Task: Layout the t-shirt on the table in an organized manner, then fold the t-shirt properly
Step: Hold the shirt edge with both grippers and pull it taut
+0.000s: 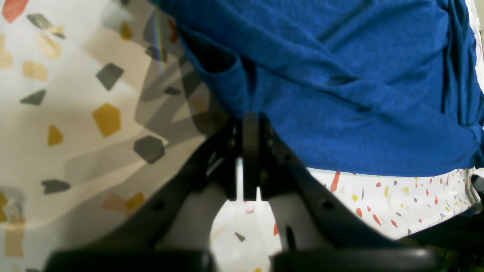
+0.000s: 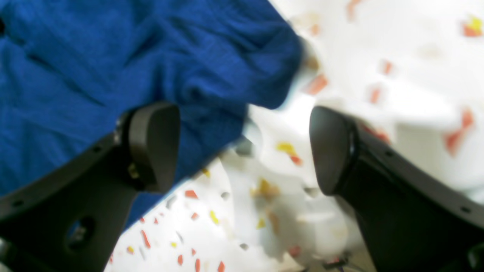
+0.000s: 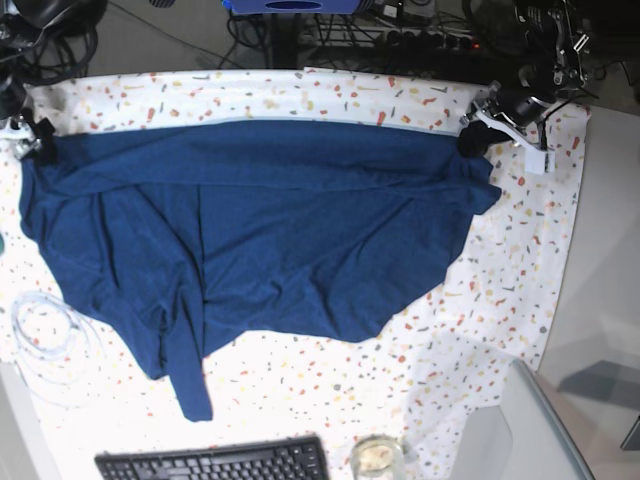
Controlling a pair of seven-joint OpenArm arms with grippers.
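No text, label, brand, number or sign can be read in any view. The keyboard (image 3: 212, 461) has keys too small to make out, and the t-shirt (image 3: 260, 230) is plain, with no print near either gripper's fingers.

Speckled table (image 3: 520, 290) (white cloth) carries t-shirt (image 3: 270, 230), keyboard (image 3: 210, 464), cable (image 3: 40, 335).

Navy t-shirt (image 3: 270, 235) spread across table (image 3: 500, 290)
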